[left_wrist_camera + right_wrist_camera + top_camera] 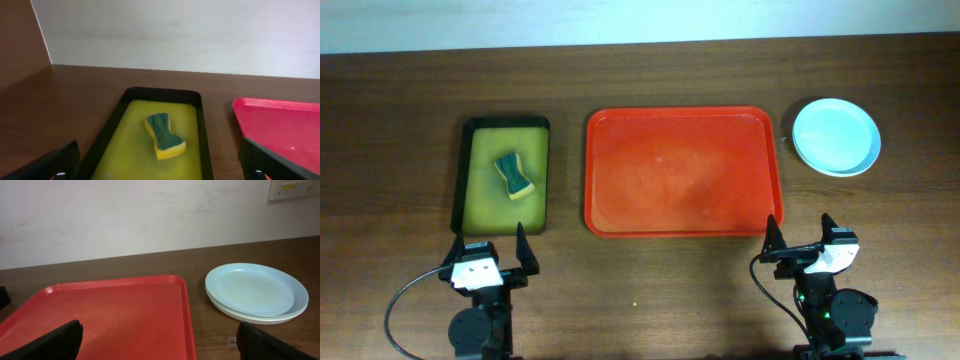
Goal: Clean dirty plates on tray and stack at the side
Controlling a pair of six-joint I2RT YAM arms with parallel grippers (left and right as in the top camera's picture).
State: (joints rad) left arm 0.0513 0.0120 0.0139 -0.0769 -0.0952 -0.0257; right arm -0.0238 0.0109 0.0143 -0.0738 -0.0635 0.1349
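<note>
The red tray (682, 172) lies in the middle of the table with nothing on it; it also shows in the right wrist view (110, 317) and at the right edge of the left wrist view (280, 125). The pale blue-white plates (836, 136) sit stacked on the table to the tray's right, also in the right wrist view (256, 291). My left gripper (488, 250) is open and empty near the front edge, below the sponge tray. My right gripper (802, 238) is open and empty, below the red tray's front right corner.
A black-rimmed yellow-green sponge tray (480, 190) stands left of the red tray and holds a green and yellow sponge (516, 175), also in the left wrist view (165, 135). A pale wall runs along the table's far edge.
</note>
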